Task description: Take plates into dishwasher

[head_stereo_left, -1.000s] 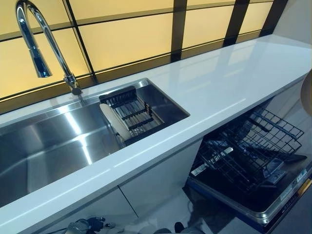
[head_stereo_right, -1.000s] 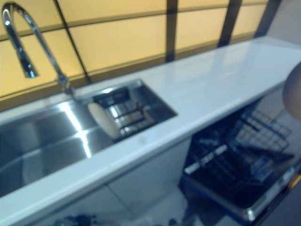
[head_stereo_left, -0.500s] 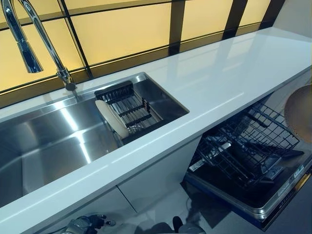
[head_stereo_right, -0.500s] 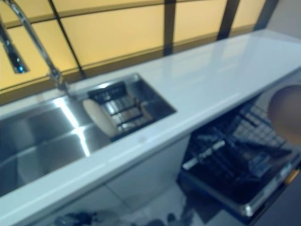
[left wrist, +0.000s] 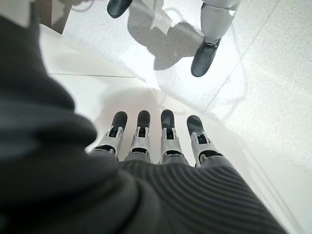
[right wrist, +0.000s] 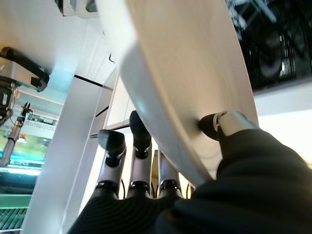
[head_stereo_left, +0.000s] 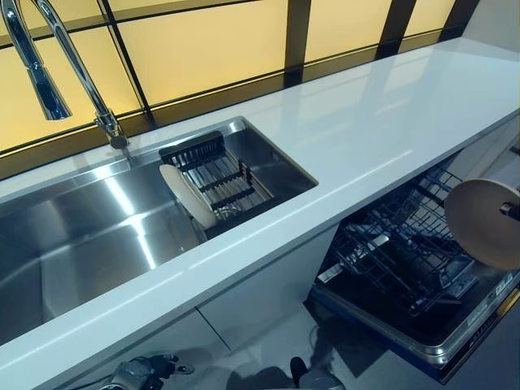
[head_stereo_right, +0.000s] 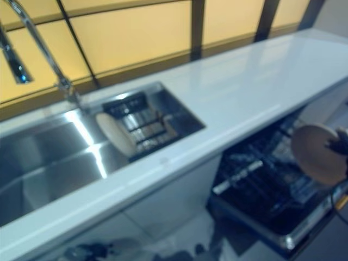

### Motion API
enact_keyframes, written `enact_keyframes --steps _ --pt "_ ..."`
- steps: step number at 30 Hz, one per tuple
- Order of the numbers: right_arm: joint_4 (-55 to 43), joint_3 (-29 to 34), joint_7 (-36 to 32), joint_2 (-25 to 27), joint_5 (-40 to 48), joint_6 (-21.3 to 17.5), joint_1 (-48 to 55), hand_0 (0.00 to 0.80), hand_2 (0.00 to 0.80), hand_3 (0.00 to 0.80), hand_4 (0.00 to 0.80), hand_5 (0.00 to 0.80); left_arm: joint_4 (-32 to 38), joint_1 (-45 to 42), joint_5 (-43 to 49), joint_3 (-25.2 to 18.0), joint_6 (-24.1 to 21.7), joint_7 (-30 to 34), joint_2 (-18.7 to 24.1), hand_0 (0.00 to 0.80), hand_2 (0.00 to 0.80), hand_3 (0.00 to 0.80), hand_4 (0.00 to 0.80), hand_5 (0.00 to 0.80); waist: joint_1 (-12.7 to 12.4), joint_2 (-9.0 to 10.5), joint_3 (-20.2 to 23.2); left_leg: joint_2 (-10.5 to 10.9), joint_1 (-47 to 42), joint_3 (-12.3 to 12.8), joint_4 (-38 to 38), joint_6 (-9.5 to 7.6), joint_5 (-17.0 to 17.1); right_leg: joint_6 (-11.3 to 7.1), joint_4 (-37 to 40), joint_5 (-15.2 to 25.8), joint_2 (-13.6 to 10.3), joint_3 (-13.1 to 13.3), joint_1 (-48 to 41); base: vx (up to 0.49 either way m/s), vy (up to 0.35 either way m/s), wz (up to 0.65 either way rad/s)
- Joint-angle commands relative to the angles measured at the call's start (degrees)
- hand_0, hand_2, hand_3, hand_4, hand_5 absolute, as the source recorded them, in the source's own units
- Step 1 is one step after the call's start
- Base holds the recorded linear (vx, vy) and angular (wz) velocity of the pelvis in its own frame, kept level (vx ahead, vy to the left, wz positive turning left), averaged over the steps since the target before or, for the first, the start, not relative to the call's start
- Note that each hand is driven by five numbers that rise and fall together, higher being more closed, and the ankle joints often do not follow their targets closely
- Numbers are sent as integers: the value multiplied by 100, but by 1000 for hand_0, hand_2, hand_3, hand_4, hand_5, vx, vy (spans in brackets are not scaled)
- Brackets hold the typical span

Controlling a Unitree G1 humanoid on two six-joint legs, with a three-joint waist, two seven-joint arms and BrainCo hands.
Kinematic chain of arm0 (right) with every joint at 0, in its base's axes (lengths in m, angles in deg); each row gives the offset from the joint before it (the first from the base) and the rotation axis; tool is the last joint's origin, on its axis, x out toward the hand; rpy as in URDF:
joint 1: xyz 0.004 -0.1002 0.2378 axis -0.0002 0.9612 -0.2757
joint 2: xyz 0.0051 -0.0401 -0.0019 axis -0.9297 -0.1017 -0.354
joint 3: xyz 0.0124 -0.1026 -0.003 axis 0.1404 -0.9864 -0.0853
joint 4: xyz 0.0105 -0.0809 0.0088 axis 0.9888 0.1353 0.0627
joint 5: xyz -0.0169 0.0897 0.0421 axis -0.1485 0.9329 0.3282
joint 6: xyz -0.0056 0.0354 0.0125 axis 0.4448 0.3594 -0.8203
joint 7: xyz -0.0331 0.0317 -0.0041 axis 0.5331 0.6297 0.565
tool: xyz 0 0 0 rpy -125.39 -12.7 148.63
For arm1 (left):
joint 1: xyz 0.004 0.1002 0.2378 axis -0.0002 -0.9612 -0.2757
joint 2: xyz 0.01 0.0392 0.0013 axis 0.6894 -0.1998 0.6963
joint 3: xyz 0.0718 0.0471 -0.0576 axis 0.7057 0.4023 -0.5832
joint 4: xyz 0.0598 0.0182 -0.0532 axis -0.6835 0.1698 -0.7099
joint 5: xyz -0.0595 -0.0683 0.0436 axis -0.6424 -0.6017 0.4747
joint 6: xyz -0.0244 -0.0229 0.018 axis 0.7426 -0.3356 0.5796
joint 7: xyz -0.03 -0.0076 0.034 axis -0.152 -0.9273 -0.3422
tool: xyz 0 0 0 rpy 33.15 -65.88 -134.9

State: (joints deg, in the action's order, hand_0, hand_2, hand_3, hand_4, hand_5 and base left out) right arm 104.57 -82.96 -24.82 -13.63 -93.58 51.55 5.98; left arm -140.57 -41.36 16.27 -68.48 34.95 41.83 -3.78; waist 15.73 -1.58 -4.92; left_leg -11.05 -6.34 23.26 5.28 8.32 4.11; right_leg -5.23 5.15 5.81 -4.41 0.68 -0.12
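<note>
right wrist view: plate point(right wrist: 185, 73) between thumb and fingers point(right wrist: 139, 141)

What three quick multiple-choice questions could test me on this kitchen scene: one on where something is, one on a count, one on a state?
1. Where is the plate that the right hand holds?
A. Above the dishwasher rack
B. Flat on the countertop
C. Under the faucet

2. How many plates show in all?
A. One
B. Two
C. Four

3. How is the left hand?
A. Open, holding nothing
B. Shut on a plate
C. Shut on a cup

Answers: 1 A, it hangs over the pulled-out rack. 2 B, one held, a second plate leaning in the sink. 3 A, fingers straight over bare floor.
</note>
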Motion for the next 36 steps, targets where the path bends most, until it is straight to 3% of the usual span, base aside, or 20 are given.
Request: enact_keyframes --steps 1,7,14,36 --pt "117 -269 251 -319 -444 292 -694 800 800 800 800 800 63 484 130 116 -36 3 369 0 0 0 0 0 -284 374 80 -86 -550 -101 -28 -103 -454 -524 -15 67 -323 -150 54 -21 -37 5" --pt "629 -957 394 -708 -1015 611 -1168 800 800 800 800 800 73 553 126 262 19 -10 310 0 0 0 0 0 -469 349 113 -102 -505 -158 -28 -91 -412 -524 -15 80 -368 -287 54 -4 -36 10" --pt "1155 -1388 315 -1068 -924 841 -1606 800 800 800 800 800 11 599 219 307 131 -18 270 0 0 0 0 0 -616 322 95 -115 -469 -242 -28 -77 -375 -520 -15 69 -407 -404 22 19 -36 9" --pt "2227 -1767 -60 -2305 -714 1297 -1931 800 800 800 800 800 -19 848 318 472 254 -91 39 0 0 0 0 0 -897 169 -85 -142 -330 -451 -28 -55 -276 -514 -15 51 -502 -666 -25 4 -12 7"
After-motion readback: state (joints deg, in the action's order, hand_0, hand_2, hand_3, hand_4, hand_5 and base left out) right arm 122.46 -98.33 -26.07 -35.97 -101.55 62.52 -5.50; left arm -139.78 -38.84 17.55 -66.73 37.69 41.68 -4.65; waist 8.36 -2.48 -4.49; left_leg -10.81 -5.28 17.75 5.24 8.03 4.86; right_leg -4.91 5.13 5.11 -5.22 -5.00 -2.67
